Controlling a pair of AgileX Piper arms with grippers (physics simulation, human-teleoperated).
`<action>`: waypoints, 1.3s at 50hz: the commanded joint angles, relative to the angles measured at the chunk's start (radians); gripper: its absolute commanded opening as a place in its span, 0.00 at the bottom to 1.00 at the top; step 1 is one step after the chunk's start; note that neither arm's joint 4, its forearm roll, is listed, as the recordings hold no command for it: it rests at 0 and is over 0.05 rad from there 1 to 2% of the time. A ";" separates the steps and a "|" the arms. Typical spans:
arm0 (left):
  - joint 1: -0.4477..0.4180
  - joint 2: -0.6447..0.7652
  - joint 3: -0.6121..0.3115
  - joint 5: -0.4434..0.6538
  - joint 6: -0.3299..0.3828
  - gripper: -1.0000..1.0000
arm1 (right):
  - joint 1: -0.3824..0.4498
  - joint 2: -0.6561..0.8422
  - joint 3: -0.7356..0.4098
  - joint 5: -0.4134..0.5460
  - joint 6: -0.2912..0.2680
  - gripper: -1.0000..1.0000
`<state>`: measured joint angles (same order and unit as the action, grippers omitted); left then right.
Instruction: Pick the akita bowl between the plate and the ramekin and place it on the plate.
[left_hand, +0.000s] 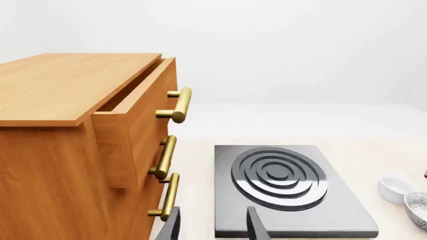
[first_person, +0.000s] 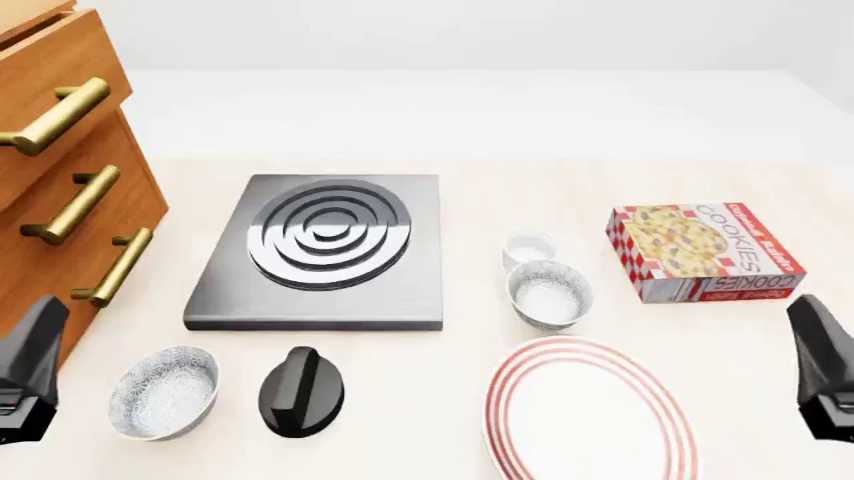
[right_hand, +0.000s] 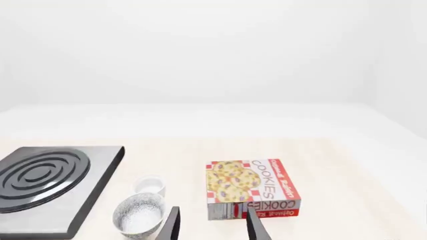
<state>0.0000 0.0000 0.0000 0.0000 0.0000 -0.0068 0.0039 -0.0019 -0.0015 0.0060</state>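
The akita bowl (first_person: 549, 293), speckled white inside, stands between the small white ramekin (first_person: 530, 248) behind it and the red-ringed plate (first_person: 591, 410) in front of it. The right wrist view shows the same bowl (right_hand: 139, 215) and ramekin (right_hand: 151, 186), ahead of my right gripper (right_hand: 212, 226) and off to one side. That gripper is open with nothing between its fingers. My left gripper (left_hand: 213, 227) is also open and empty, facing the stove, with the bowl (left_hand: 418, 209) at that picture's edge. Both arms sit low at the near table edge, far from the bowl.
An identical speckled bowl (first_person: 163, 390) and a black knob (first_person: 302, 392) lie front left. A grey stove plate (first_person: 324, 250) sits in the middle. A wooden drawer cabinet (first_person: 67, 180) with brass handles fills the left. A cookie box (first_person: 703, 251) lies right of the ramekin.
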 joint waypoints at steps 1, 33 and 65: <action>0.000 0.000 0.000 0.000 0.000 1.00 | -0.024 0.015 -0.004 -0.005 0.022 1.00; 0.000 0.000 0.000 0.000 0.000 1.00 | 0.043 0.144 -0.388 0.226 0.154 1.00; 0.000 0.000 0.000 0.000 0.000 1.00 | 0.120 0.659 -1.101 0.599 -0.034 1.00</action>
<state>0.0000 0.0000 0.0000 0.0000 0.0000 0.0964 0.5032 -0.8704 0.4673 0.0298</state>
